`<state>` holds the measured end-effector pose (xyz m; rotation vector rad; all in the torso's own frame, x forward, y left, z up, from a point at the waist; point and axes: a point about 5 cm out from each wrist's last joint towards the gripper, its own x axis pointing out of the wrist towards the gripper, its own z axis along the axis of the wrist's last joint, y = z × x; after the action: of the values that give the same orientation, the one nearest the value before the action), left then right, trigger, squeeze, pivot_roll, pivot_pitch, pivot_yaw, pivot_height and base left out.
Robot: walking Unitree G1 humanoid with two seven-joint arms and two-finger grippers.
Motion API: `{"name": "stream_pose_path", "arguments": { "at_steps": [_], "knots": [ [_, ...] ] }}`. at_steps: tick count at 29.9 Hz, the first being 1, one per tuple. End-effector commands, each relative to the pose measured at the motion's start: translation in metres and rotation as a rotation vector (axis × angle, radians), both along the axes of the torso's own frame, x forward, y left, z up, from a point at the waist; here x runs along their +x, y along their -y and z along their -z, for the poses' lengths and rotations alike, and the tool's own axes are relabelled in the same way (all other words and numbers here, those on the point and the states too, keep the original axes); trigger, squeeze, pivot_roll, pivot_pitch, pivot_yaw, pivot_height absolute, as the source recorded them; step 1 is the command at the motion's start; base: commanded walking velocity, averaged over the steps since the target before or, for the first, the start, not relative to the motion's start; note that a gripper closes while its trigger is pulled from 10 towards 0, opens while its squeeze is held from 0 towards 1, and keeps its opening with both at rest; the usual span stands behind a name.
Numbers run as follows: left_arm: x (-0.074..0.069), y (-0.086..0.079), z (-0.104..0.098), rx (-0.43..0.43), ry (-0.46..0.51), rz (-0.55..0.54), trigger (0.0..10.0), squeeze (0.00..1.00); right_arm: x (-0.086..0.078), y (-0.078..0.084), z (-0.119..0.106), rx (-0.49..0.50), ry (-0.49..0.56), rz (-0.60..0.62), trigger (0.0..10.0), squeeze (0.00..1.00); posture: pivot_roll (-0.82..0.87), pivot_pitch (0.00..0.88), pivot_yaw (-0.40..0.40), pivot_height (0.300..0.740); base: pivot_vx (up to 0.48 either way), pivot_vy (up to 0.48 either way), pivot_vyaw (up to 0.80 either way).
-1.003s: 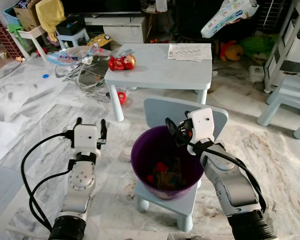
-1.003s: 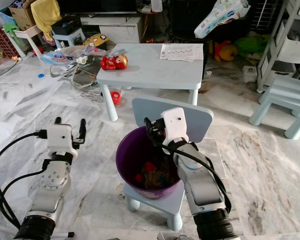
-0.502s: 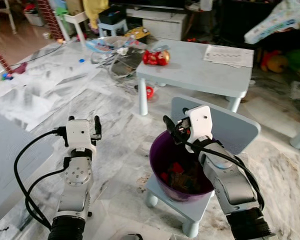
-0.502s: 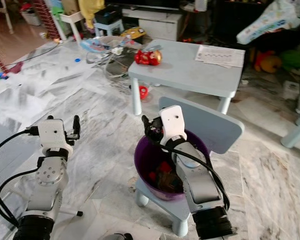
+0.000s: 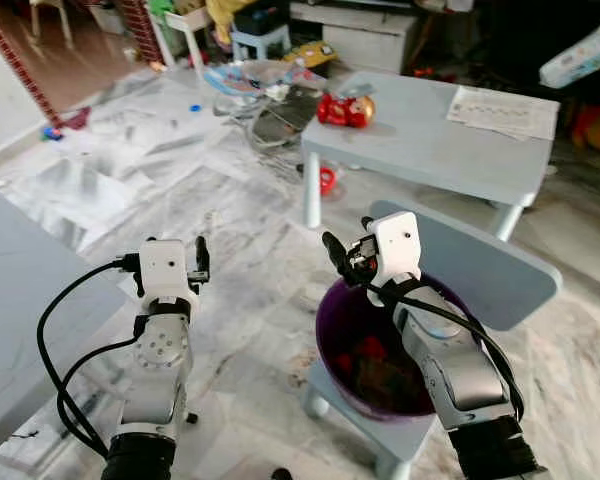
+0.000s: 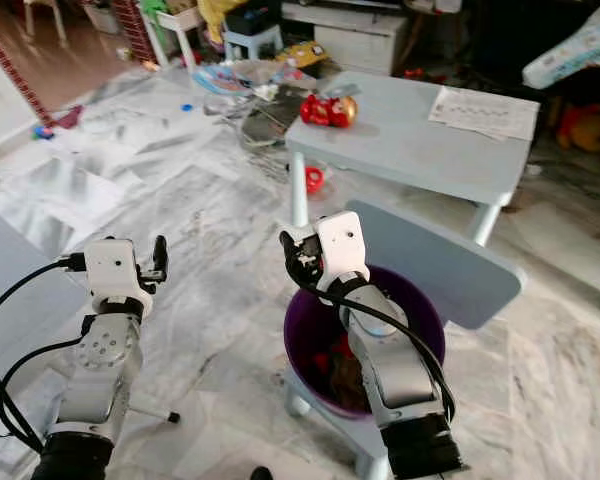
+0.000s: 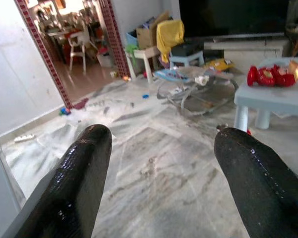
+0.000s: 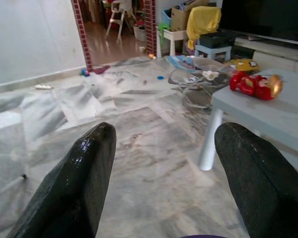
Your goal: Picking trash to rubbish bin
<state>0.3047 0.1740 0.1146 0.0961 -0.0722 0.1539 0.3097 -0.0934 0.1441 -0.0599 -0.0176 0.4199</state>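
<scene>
Over the last second the head view has swung leftward across the veined grey marble floor [image 5: 230, 190], while the round purple plastic bin [image 5: 345, 320], holding red and brown scraps, stays on the small pale-blue plastic chair [image 5: 480, 270]; judged: drop done, search for more trash starting. Pale-blue bench [image 5: 430, 150] carries a glossy red toy [image 5: 346, 109] and a printed paper sheet [image 5: 505, 105]. Right hand [image 5: 342, 262] above the bin rim and left hand [image 5: 173, 262] over the floor both hold black fingers apart, empty.

One round purple plastic bin [image 5: 342, 325] sits on one small pale blue plastic chair [image 5: 500, 275]. One pale blue surface [image 5: 450, 150] carries one red and gold toy figure [image 5: 346, 109] and one printed paper sheet [image 5: 503, 110]. Two black-fingered pincers: left pincer [image 5: 171, 252], right pincer [image 5: 344, 251].
</scene>
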Motion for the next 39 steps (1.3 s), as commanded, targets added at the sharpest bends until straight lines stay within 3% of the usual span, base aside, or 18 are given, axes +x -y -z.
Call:
{"name": "stream_pose_path", "arguments": {
  "at_steps": [1, 25, 28, 29, 33, 39],
  "knots": [
    [-0.001, -0.009, 0.001, 0.005, -0.018, -0.028, 10.0, 0.00, 0.000, -0.005, -0.002, 0.009, 0.004, -0.018, 10.0, 0.00, -0.05, 0.074, 0.062, 0.740, 0.000, 0.000, 0.80],
    [-0.003, -0.004, -0.001, -0.011, -0.016, -0.004, 10.0, 0.00, -0.001, -0.007, -0.002, 0.011, 0.008, -0.033, 10.0, 0.00, -0.05, 0.075, 0.060, 0.740, 0.000, 0.000, 0.80],
    [-0.005, -0.001, -0.010, 0.011, 0.035, 0.023, 10.0, 0.00, -0.002, -0.006, -0.003, 0.011, 0.022, -0.032, 10.0, 0.00, -0.05, 0.074, 0.060, 0.740, 0.000, 0.000, 0.80],
    [-0.006, 0.003, -0.020, 0.019, 0.092, 0.039, 10.0, 0.00, -0.002, -0.005, -0.008, 0.000, 0.062, -0.027, 10.0, 0.00, -0.04, 0.072, 0.059, 0.740, 0.000, 0.000, 0.80],
    [-0.007, 0.012, -0.038, 0.023, 0.173, 0.075, 10.0, 0.00, -0.002, -0.004, -0.024, 0.005, 0.150, -0.022, 10.0, 0.00, -0.04, 0.069, 0.061, 0.740, 0.000, 0.000, 0.80],
    [-0.005, 0.016, -0.042, -0.003, 0.174, 0.093, 10.0, 0.00, -0.001, -0.005, -0.032, 0.030, 0.189, -0.020, 10.0, 0.00, -0.04, 0.064, 0.059, 0.740, 0.000, 0.000, 0.13]
  ]
}}
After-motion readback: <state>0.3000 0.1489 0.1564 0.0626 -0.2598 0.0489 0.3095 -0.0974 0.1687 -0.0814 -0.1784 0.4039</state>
